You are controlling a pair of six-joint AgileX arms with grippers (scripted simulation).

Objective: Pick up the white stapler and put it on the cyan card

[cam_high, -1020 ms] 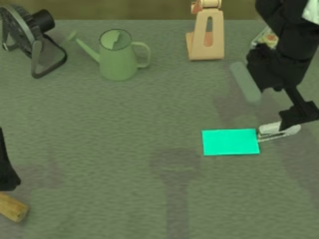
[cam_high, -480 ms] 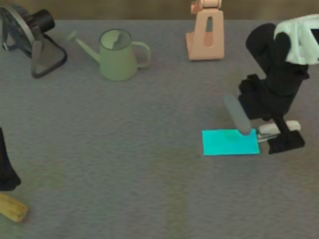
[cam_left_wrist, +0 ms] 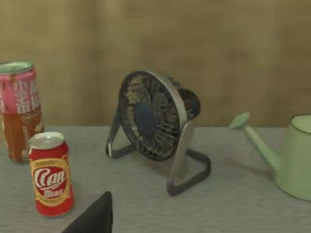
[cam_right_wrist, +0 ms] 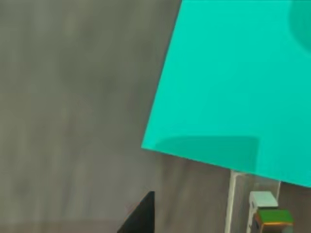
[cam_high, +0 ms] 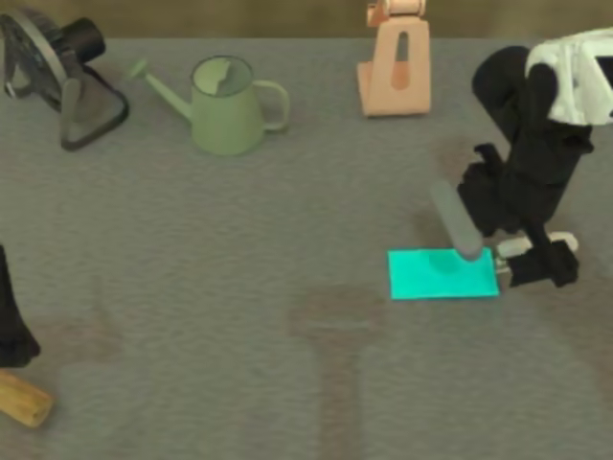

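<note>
The white stapler (cam_high: 512, 248) lies on the table just off the right end of the cyan card (cam_high: 436, 276), and my right arm covers most of it. My right gripper (cam_high: 538, 254) is down over the stapler, its black fingers (cam_high: 546, 271) closed in against its sides. The right wrist view shows the card (cam_right_wrist: 233, 87) filling the upper part. It also shows the stapler's end (cam_right_wrist: 262, 200) beside the card's edge and one dark fingertip (cam_right_wrist: 143, 216). My left gripper (cam_high: 11, 331) is parked at the table's left edge, open, with one fingertip (cam_left_wrist: 97, 218) in its own view.
A desk fan (cam_high: 53, 67), a green watering can (cam_high: 225, 105) and a peach stand (cam_high: 396, 72) line the back. A wooden handle (cam_high: 21, 401) lies at the front left. Two drink cans (cam_left_wrist: 51, 174) stand near the fan.
My right gripper came down from behind the stapler to straddle it. Its near finger then moved in against the stapler. The stapler and card have not shifted.
</note>
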